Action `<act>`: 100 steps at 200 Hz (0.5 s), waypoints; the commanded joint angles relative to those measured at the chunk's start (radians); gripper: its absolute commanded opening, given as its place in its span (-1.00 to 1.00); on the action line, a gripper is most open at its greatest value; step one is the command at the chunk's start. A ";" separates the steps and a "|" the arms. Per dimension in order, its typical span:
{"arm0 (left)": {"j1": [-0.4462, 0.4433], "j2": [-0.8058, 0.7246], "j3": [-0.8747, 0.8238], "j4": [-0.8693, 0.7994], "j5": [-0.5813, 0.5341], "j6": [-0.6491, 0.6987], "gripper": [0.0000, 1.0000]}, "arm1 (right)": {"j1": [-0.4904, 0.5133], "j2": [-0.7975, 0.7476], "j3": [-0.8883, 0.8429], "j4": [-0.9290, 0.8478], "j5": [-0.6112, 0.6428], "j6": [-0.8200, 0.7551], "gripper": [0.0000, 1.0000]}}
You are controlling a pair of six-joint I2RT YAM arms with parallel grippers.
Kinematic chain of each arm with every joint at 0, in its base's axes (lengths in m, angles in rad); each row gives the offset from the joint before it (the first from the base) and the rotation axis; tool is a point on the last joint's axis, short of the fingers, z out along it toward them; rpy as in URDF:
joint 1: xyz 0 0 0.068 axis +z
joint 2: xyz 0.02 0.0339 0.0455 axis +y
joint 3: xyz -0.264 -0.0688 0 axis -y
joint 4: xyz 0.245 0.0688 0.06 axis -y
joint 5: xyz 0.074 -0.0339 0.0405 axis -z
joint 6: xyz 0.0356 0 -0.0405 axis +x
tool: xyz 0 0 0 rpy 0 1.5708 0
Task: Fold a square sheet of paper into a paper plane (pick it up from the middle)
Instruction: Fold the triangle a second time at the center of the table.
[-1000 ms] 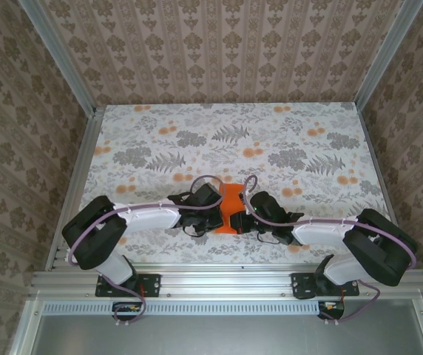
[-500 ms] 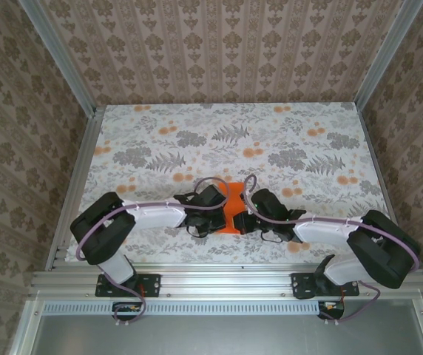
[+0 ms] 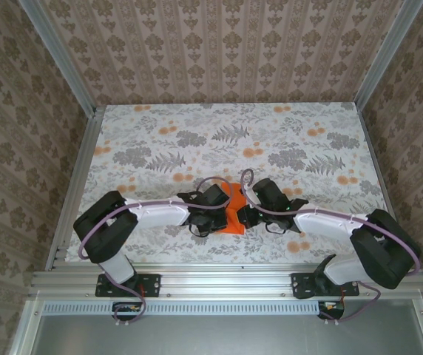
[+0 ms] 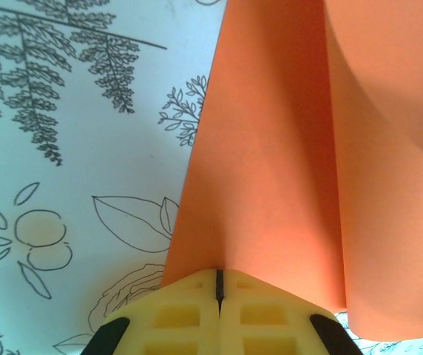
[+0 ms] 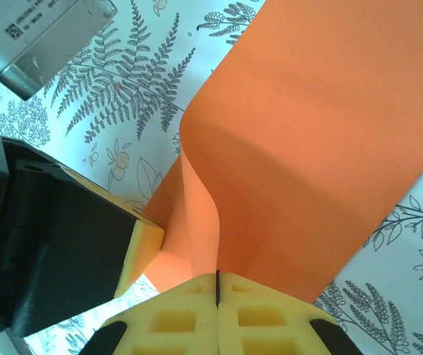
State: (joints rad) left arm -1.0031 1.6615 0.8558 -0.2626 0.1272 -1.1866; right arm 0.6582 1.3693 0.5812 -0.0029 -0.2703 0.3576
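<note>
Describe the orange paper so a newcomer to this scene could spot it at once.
On the floral-print table, look toward the middle of the near edge. There the orange paper is gripped by both the left end effector and the right end effector, and it is bent into curves. It is solid bright orange, unlike the pale printed blotches.

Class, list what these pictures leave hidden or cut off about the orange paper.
- Top view: the left gripper and right gripper cover most of the orange paper, hiding its outline and creases.
- Left wrist view: the paper runs off the top and right edges; the closed pads hide its pinched edge.
- Right wrist view: the same.
</note>
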 commanded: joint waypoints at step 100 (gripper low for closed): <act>-0.012 0.050 0.042 -0.146 -0.049 0.049 -0.96 | -0.057 0.127 0.082 -0.050 -0.044 -0.163 -0.85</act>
State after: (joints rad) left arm -1.0084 1.6806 0.8932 -0.3176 0.1146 -1.1618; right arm 0.6128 1.4750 0.6334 -0.0307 -0.3004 0.2375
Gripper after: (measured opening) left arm 0.054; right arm 0.076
